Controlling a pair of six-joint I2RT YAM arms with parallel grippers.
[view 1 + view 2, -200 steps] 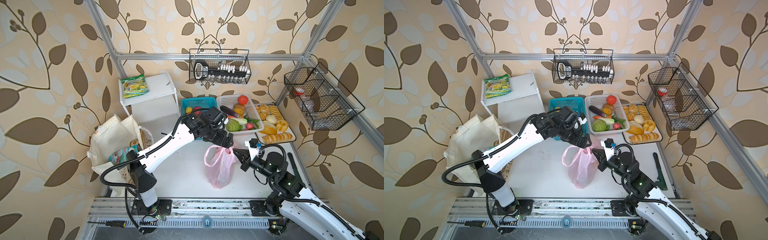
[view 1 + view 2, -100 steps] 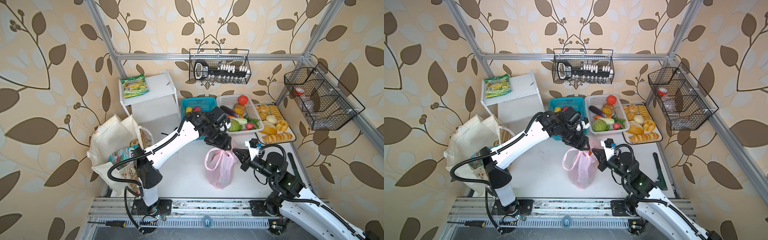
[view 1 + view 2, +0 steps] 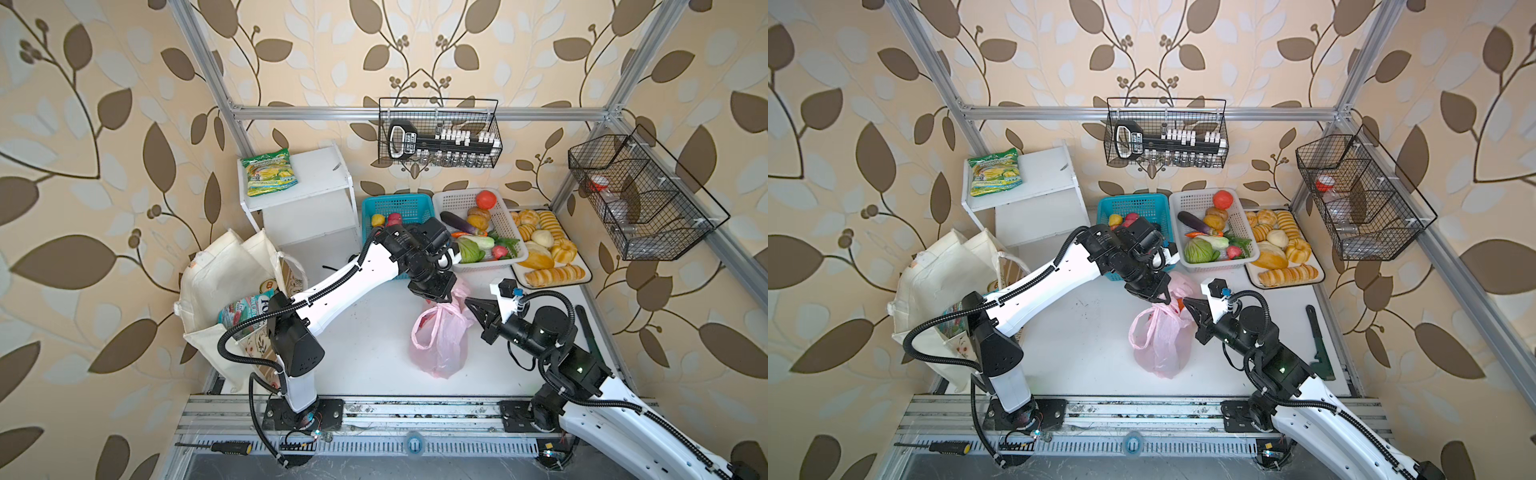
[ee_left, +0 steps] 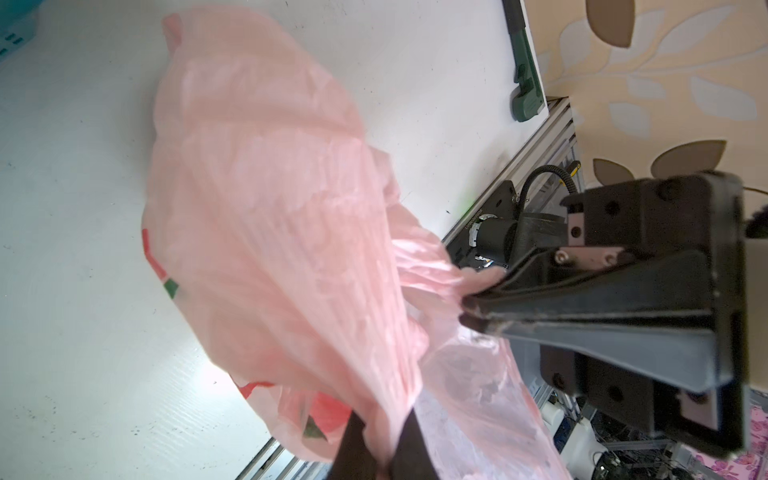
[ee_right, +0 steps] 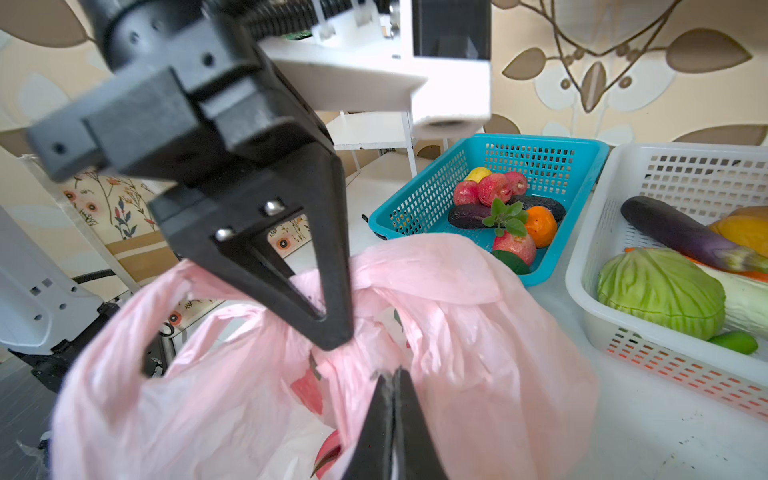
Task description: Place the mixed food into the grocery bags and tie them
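The pink bag [image 3: 438,345] stands in the middle of the white table [image 3: 365,332], just in front of the baskets. Its top is drawn up into a bunch, and one handle loop hangs free at its side. Red shapes show through the film (print or fruit, I cannot tell which).

The left claw [image 3: 439,300] comes down on that bunch from above. In the right wrist view its fingers [image 5: 332,332] are pressed together at the tip, with pink film pinched between them. The right claw [image 3: 468,302] points in from the side, right next to the left one. Its fingers [image 4: 473,309] also meet, nipping a fold of the same bag.

Behind the bag, a blue basket [image 3: 395,208] holds toy fruit: red, yellow, orange and dark pieces. Touching it is a white basket [image 3: 453,197] of vegetables, and then a tray [image 3: 557,286] of bread.

Well apart, at the table's left edge, a cream tote [image 3: 216,274] slumps open. Inside it are a teal-and-red packet [image 3: 245,313] and a can [image 3: 269,285] with a gold top. On the white shelf [image 3: 316,174] behind the tote lies a green-and-yellow packet [image 3: 270,172]. A dark green tool [image 3: 1316,340] lies along the table's right edge.
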